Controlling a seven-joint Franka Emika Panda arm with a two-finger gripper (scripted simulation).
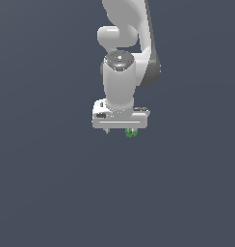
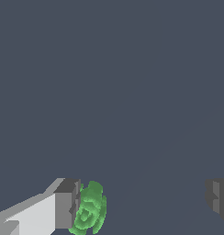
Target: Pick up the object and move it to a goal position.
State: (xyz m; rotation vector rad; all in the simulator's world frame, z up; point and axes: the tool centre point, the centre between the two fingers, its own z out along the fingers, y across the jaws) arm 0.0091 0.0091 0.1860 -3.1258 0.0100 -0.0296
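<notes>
The object is a small bright green, ribbed, lumpy block. In the wrist view it lies right against the inner face of one grey finger, while the other finger stands far from it. My gripper is open, with a wide gap between the jaws. In the exterior view the white gripper points straight down, and only a bit of the object shows under the hand's side toward the exterior view's right. Whether the object rests on the floor cannot be told.
The plain dark grey-blue floor fills both views. The white arm rises behind the hand to the exterior view's top edge. No goal marker shows.
</notes>
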